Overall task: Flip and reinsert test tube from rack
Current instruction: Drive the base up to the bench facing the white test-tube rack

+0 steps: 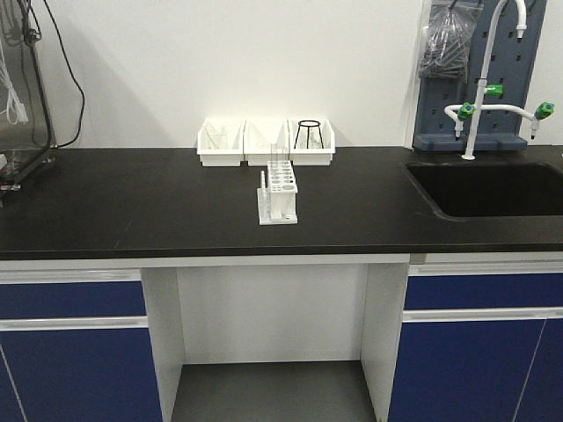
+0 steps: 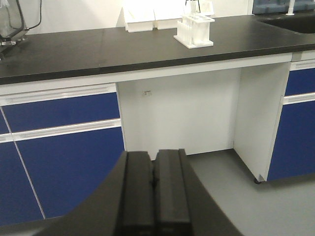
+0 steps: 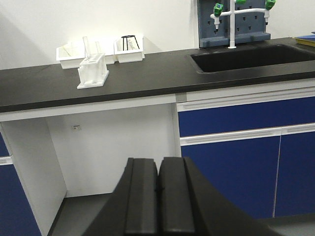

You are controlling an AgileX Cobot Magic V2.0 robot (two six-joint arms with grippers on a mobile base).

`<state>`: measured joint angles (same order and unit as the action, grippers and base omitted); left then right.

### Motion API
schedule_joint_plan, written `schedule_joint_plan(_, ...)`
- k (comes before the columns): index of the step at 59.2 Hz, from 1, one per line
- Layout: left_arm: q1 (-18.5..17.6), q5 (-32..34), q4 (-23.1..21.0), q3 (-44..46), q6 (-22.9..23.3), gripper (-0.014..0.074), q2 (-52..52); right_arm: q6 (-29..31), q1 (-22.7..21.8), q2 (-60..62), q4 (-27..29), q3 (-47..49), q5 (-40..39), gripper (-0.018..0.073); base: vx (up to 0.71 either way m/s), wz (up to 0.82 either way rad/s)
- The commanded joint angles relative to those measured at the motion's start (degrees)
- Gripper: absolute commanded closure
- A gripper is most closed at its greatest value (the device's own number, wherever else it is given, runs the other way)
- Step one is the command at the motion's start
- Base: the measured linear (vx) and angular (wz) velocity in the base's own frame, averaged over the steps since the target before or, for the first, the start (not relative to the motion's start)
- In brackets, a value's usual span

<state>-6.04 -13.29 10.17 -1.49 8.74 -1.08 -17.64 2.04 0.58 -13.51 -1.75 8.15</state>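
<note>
Left gripper [image 2: 154, 162] and right gripper [image 3: 158, 164] clenched, empty. Clear glass test tube [image 3: 86, 45] in small white plastic rack [image 1: 280, 195] looks fragile, slippery; pinch its protruding top.

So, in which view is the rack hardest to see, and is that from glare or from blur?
Left wrist view: the rack and the bins behind it are washed out by bright light. Right wrist view: sharper, clear tubes show. Front view: even light, slightly soft.

Place: laboratory
Bench: black counter [image 1: 132, 202] over blue cabinets [image 1: 70, 352]
Plumbing: sink [image 1: 493, 189], tap [image 1: 482, 88] with green valves
Equipment: test-tube rack [image 1: 280, 189], white bins [image 1: 264, 157], pegboard [image 1: 435, 105]
</note>
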Motion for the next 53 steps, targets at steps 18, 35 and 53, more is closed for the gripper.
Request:
schedule_joint_plan(18, -0.01, 4.56, -0.27, 0.23, 0.5, 0.0602, -0.46, 0.22, -0.31, 0.83, -0.4, -0.13, -4.46, 0.057, 0.03, 0.0)
schedule_joint_plan(35, -0.01, 4.56, -0.27, 0.23, 0.5, 0.0602, -0.46, 0.22, -0.31, 0.83, -0.4, -0.13, -4.46, 0.057, 0.17, -0.04)
schedule_joint_plan(53, -0.01, 4.56, -0.27, 0.23, 0.5, 0.0602, -0.46, 0.22, -0.31, 0.83, -0.4, -0.13, -4.46, 0.057, 0.32, -0.02)
